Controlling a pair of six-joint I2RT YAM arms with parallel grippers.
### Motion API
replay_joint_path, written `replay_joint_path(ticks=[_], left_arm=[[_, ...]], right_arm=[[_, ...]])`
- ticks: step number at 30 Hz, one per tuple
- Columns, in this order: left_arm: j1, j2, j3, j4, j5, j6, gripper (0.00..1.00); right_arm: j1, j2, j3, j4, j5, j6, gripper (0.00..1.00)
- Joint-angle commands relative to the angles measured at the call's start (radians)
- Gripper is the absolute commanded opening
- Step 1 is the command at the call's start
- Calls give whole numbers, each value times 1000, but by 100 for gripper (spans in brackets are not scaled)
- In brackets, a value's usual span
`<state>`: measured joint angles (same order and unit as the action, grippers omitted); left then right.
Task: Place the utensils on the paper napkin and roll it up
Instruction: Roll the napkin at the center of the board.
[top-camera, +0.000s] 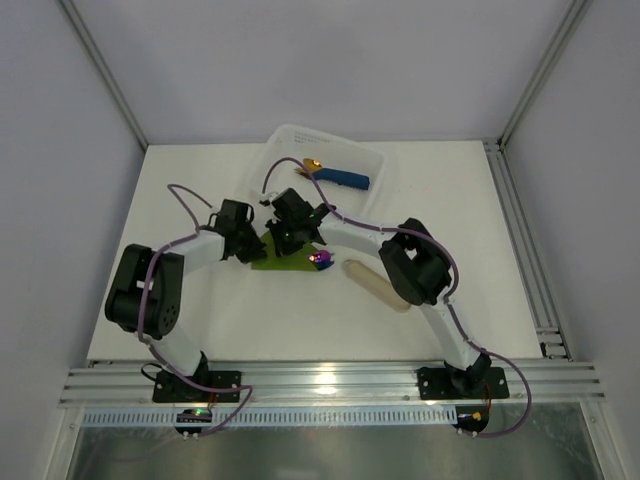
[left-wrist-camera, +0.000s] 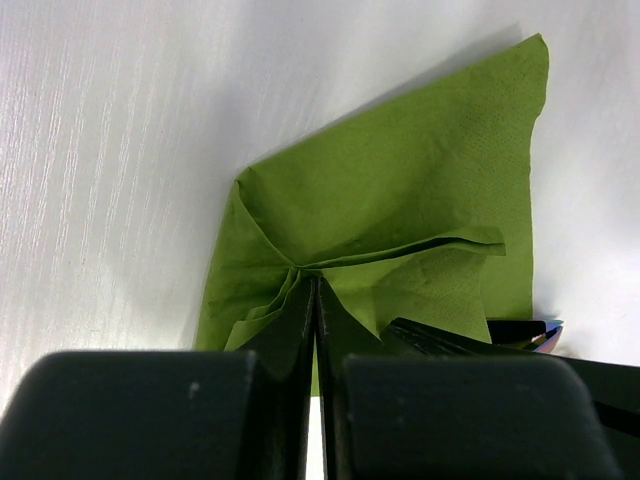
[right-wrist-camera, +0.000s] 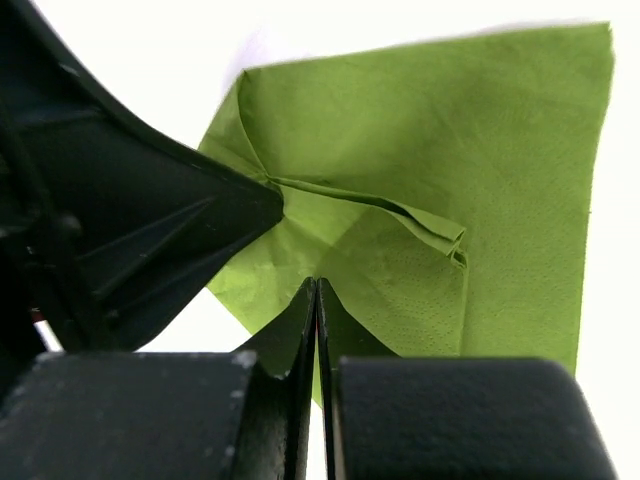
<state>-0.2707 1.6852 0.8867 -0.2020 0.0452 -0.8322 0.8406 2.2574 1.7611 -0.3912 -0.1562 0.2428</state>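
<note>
Paper napkin (left-wrist-camera: 400, 180), creased, mid-table (top-camera: 200, 190), white surface, grey walls (top-camera: 300, 60); left tool (left-wrist-camera: 315, 285) pinching its fold, right tool (right-wrist-camera: 316, 288) clenched.

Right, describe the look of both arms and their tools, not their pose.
The left arm and right arm are alike: white tubular links between bulky black joint housings, on black bases. A purple cable loops along each. The left tool and right tool are matte black, each ending in two tapered wedges.

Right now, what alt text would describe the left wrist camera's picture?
The left gripper is shut on a bunched fold of the green paper napkin, which lies creased on a white table.
</note>
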Motion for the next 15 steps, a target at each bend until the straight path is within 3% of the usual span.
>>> replay_joint_path(ticks=[1,15], left_arm=[[2,8,-83,-79,-10,-25,0],[-4,-153,-239,-54,27,-93,0]], right_arm=[[9,-30,-25,41,-16,16,4],[12,-39,-74,55,-6,16,4]])
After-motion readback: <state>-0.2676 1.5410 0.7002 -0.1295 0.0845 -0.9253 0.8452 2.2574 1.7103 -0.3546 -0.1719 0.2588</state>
